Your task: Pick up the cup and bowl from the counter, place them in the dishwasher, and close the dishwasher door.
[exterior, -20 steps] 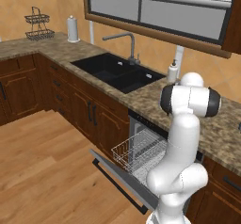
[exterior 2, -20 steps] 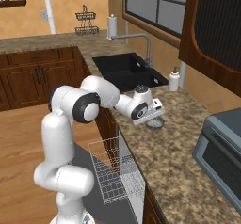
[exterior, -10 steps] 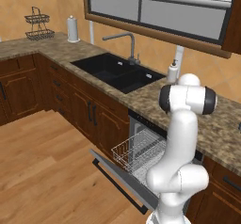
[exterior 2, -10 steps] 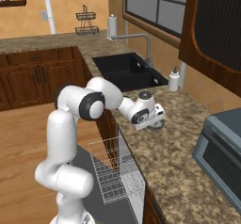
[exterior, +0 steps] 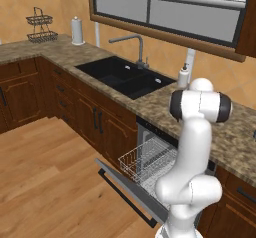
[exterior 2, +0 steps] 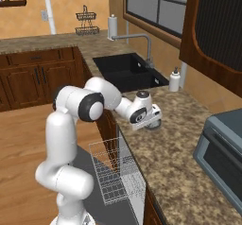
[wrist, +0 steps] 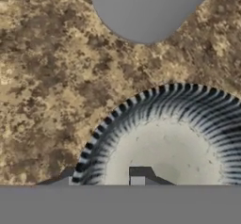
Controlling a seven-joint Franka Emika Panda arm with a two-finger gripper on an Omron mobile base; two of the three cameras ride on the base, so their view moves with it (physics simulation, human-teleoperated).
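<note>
The bowl (wrist: 164, 143), grey metal with a ridged rim and a pale inside, sits on the speckled counter (wrist: 42, 77). My gripper (wrist: 103, 178) hangs low over its rim and is open: one fingertip (wrist: 139, 175) is inside the bowl, the other outside it to the left. From the right base camera the gripper (exterior 2: 153, 124) points down at the counter (exterior 2: 175, 143) with the bowl mostly hidden beneath it. A plain grey round shape (wrist: 148, 6) lies just beyond the bowl; I cannot tell whether it is the cup. The dishwasher door (exterior: 127, 192) is dropped open, and the white rack (exterior: 147, 161) is pulled out.
A white soap dispenser (exterior 2: 175, 81) stands beside the black sink's right end. The grey-blue toaster oven (exterior 2: 222, 148) fills the counter's right end. The rack (exterior 2: 116, 177) and the open door lie below the counter edge beside my arm.
The hand has moved a little farther along the counter and sunk lower, down onto the bowl.
</note>
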